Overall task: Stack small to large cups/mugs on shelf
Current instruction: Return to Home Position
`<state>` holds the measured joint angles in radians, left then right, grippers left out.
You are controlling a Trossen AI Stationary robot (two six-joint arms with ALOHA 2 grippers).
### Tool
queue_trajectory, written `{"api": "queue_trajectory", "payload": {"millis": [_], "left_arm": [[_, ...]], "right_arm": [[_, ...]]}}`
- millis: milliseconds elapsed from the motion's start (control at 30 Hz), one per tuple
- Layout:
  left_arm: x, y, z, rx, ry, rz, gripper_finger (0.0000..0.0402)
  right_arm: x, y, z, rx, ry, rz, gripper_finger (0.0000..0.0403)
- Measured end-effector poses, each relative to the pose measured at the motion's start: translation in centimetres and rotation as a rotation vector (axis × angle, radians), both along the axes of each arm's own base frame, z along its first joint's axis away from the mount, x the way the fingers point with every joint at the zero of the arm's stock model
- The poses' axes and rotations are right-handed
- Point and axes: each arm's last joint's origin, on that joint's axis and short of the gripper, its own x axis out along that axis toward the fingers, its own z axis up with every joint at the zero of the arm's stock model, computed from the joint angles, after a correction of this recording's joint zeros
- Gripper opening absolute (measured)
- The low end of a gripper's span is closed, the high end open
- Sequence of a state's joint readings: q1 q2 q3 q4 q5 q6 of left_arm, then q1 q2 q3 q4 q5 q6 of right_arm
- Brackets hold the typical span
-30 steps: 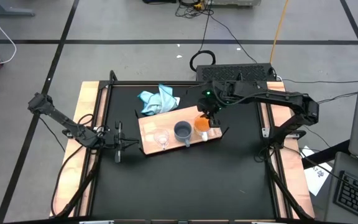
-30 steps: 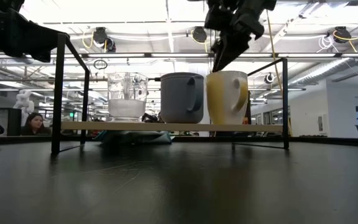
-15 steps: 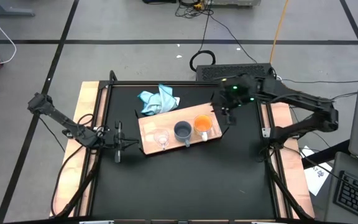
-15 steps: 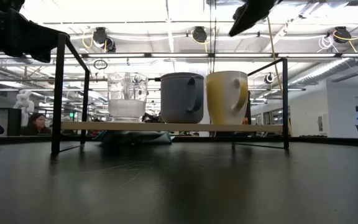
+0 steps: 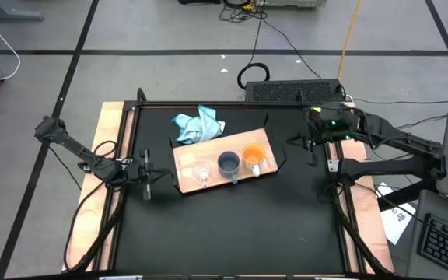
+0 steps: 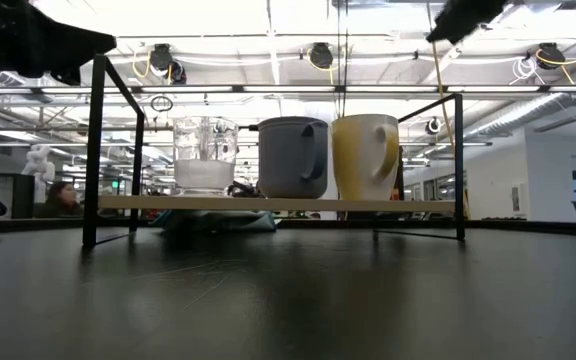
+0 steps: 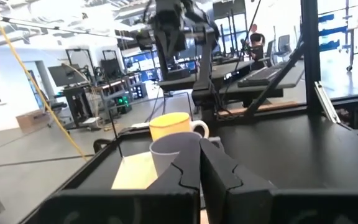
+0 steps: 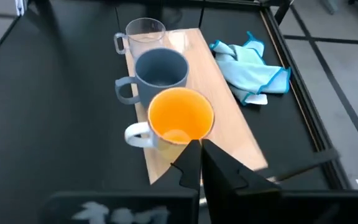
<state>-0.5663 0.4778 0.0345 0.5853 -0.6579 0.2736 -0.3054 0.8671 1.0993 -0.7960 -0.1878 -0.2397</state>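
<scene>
Three cups stand by their bases in a row on the light wooden shelf [image 5: 222,146]: a small clear glass cup [image 5: 201,173], a grey-blue mug [image 5: 229,163] and a larger orange mug [image 5: 254,155]. In the low view the glass cup [image 6: 205,155], the grey-blue mug [image 6: 293,157] and the orange mug [image 6: 365,155] stand upright side by side. My right gripper [image 8: 201,163] is shut and holds nothing. It hangs right of the shelf [image 5: 298,142], above cup height. My left gripper [image 7: 199,169] is shut too and waits left of the shelf [image 5: 155,174].
A light blue cloth [image 5: 199,126] lies crumpled behind the shelf's far left corner. Black metal brackets [image 6: 93,150] carry the board above the dark table top. Wooden strips [image 5: 111,140] run along the table's left and right sides.
My right gripper has drawn back from just above the orange mug toward the table's right edge and has risen. The three cups stand where they stood.
</scene>
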Motion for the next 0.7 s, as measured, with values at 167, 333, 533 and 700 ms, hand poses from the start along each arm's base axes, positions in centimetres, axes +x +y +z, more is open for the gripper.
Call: {"api": "queue_trajectory", "payload": {"millis": [167,333,533,700], "left_arm": [[0.0,0.0,0.2,-0.004,-0.014,0.001,0.0001],[-0.1,-0.2,0.2,0.003,-0.013,-0.011,0.0001],[-0.3,-0.5,0.1,0.047,0.002,-0.010,0.0000],[-0.4,-0.4,-0.5,0.025,0.054,0.055,0.0000]], "right_arm": [[-1.8,0.7,-3.4,0.046,-0.062,-0.013,0.0001],[-3.0,1.3,-6.3,0.119,-0.119,0.036,0.0000],[-4.5,1.8,-6.9,0.122,-0.292,0.019,0.0000],[-5.7,2.1,-7.9,0.117,-0.336,0.019,0.0000]]}}
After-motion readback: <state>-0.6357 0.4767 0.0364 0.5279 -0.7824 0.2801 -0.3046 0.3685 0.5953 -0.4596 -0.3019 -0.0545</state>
